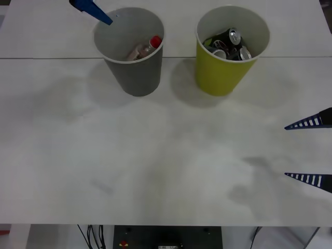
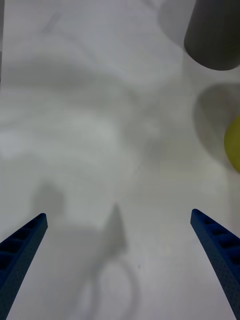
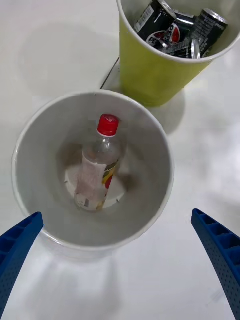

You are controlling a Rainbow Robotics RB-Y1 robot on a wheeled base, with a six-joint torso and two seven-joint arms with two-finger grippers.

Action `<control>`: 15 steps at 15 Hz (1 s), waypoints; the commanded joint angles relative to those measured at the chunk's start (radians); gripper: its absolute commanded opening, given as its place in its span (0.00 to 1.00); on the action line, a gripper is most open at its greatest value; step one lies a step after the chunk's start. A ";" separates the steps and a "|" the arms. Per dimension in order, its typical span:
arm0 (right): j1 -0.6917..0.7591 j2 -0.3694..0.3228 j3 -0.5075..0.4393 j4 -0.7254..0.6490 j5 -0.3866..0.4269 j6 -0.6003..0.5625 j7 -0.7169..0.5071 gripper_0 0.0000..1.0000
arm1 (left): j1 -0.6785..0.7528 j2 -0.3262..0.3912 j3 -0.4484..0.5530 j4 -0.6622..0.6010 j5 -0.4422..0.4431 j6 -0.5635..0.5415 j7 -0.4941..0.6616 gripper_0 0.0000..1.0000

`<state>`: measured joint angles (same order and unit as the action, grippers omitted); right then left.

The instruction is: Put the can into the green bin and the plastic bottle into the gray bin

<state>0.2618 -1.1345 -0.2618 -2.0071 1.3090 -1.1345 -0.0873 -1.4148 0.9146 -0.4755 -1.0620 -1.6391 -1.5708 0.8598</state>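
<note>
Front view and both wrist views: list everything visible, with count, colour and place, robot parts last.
gray bin: one, dark gray with lighter inside, back of the table, left of centre, upright.
plastic bottle: one, clear with red cap, lying inside the gray bin.
green bin: one, yellow-green, beside the gray bin on its right, upright.
cans: several, black and silver, inside the green bin; exact count unclear.
table: one, white, under both bins.
left gripper: blue, open, above the gray bin.
right gripper: blue, open, over the table's right edge.
</note>
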 commanded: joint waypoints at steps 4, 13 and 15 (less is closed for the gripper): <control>0.000 0.000 0.000 0.000 0.000 0.000 0.000 1.00 | 0.198 0.219 0.083 -0.078 0.137 0.000 -0.168 1.00; 0.000 0.000 0.000 0.000 0.000 0.000 0.000 1.00 | 0.846 0.250 0.632 -0.470 0.137 0.000 -0.303 1.00; 0.000 0.000 0.000 0.000 0.000 0.000 0.000 1.00 | 0.941 0.248 0.693 -0.513 0.154 0.000 -0.364 1.00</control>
<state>0.2618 -1.1345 -0.2618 -2.0071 1.3090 -1.1345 -0.0873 -0.5141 1.1633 0.1918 -1.5576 -1.4933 -1.5709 0.5220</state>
